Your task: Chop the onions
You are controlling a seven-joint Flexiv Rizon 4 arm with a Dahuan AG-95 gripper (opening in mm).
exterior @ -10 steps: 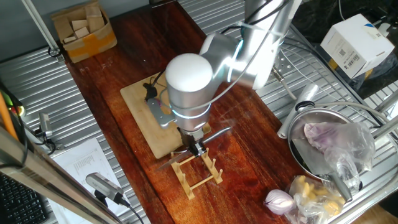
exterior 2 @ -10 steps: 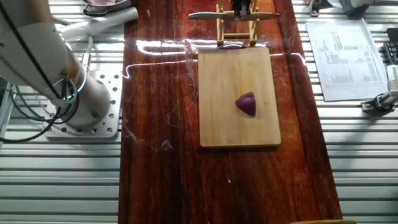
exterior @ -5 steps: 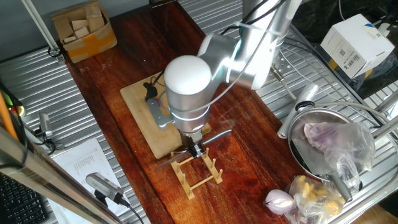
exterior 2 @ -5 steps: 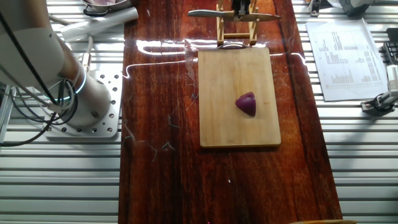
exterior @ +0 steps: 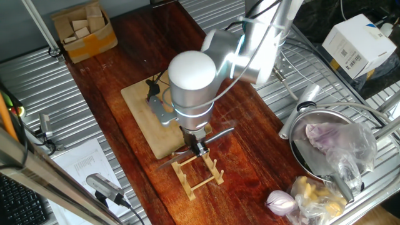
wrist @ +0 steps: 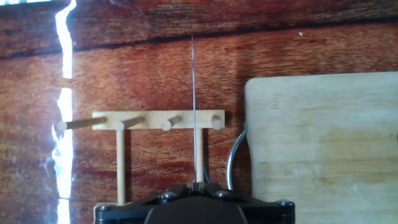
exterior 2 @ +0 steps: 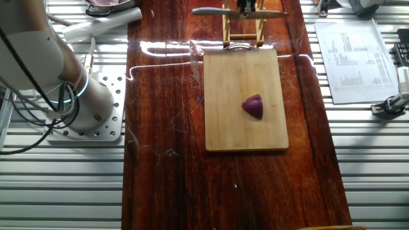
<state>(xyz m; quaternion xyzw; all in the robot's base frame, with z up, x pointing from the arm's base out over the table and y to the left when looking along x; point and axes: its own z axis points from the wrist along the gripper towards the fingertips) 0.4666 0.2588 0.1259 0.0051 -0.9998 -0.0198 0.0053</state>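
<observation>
A small purple-red onion wedge lies on the wooden cutting board, right of its middle. In one fixed view the arm hides the wedge and only part of the board shows. My gripper is over the wooden knife rack at the board's end, shut on the handle of a knife that hangs in the air above the rack. In the hand view the blade shows edge-on over the rack, with my gripper shut below it and the board to the right.
A cardboard box of wooden blocks stands at the far corner. A metal bowl holds a plastic-wrapped purple lump. A whole red onion lies near it. A printed sheet lies beside the table.
The arm and the knife have shifted slightly, the knife rising a little at the rack. The onion wedge has not moved.
</observation>
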